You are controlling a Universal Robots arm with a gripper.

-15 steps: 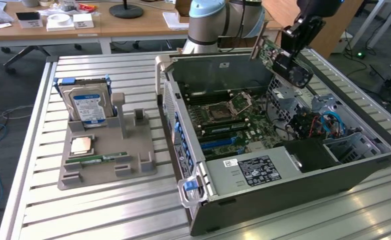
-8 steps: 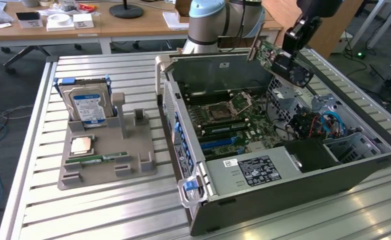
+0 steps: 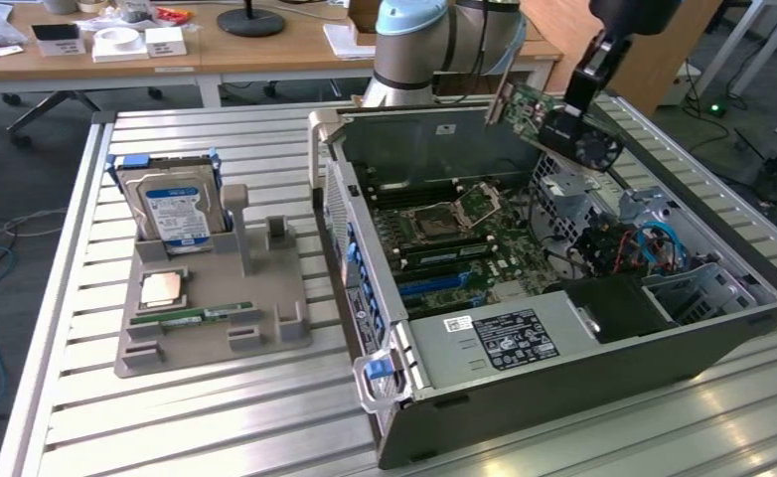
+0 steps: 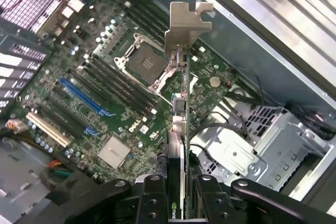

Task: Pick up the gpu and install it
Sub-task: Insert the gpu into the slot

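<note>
case [image 3: 601,393] open on top, free room above motherboard [image 3: 462,243]. walls ring board. power supply [image 3: 508,338], drive cage [image 3: 694,288], red-blue cables [image 3: 647,243] crowd board's edge. gpu [image 3: 554,119] in end effector [image 4: 177,192] hangs clear above.

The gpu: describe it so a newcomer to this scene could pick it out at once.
Find the open computer case. Above its far corner the gripper holds the gpu: a green card with a round black fan, the one part hanging in the air.
</note>
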